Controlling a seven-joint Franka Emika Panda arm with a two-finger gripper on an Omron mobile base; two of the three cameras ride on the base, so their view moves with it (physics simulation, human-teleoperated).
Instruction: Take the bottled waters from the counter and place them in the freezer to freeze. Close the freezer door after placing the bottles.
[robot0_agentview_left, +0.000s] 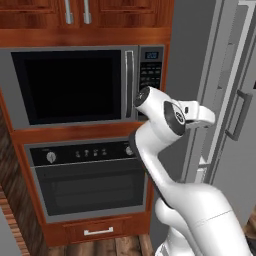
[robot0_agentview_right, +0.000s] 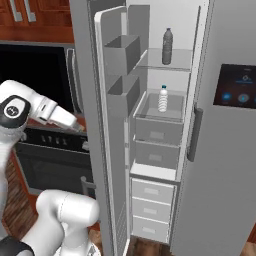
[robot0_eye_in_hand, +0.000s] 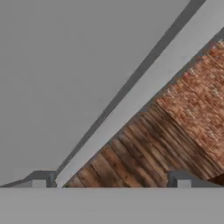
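Bottled waters both stand inside the open freezer, grey bottle on the glass shelf, whitish bottle on the shelf below; my jaws spread wide, empty, against the freezer door.

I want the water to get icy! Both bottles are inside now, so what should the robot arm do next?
Probably push the tall grey freezer door shut. The darker grey bottle stands on the glass shelf, the whitish blue-capped bottle below it, and the open gripper sits empty against the door's outer face.
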